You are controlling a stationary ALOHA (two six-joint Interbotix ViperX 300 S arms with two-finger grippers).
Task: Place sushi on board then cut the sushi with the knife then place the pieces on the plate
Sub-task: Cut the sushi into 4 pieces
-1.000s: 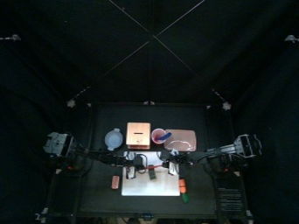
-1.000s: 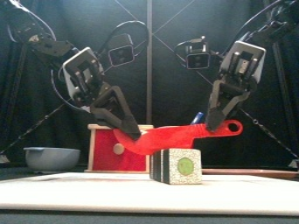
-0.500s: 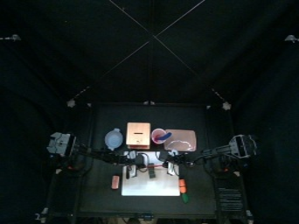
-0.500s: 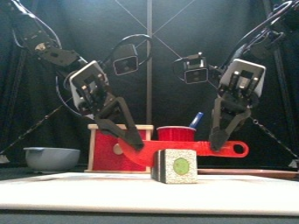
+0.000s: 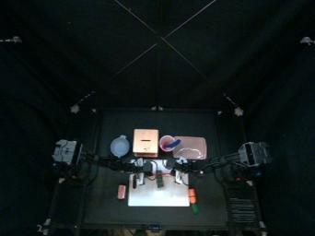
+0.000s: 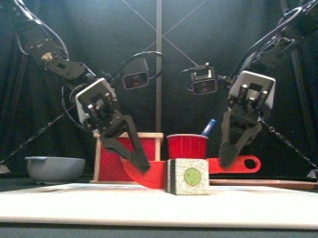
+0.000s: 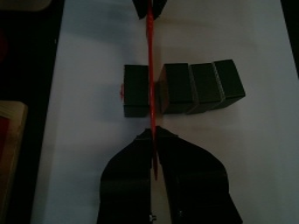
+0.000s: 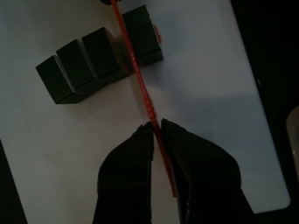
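Note:
A dark green sushi roll [image 6: 189,176] lies on the white cutting board [image 6: 87,206]. The red knife [image 6: 236,165] is level and low, its edge down between the blocks. In the left wrist view the red knife [image 7: 151,74] runs between one end block [image 7: 135,91] and three others [image 7: 205,85]. My left gripper [image 7: 152,140] is shut on the blade's end. My right gripper [image 8: 156,128] is shut on the knife [image 8: 140,79] at its handle end, with the sushi roll [image 8: 91,58] just beyond. The pink tray [image 5: 191,145] lies behind the board.
Behind the board stand a red cup [image 6: 188,146], a wooden box with a red drawer front [image 6: 118,153] and a blue-grey bowl [image 6: 55,167]. Small toy foods lie beside the board's left edge [image 5: 122,192] and right edge [image 5: 194,196].
Both grippers have come down together, bringing the red knife from above the sushi roll down into it. The roll has stayed in place.

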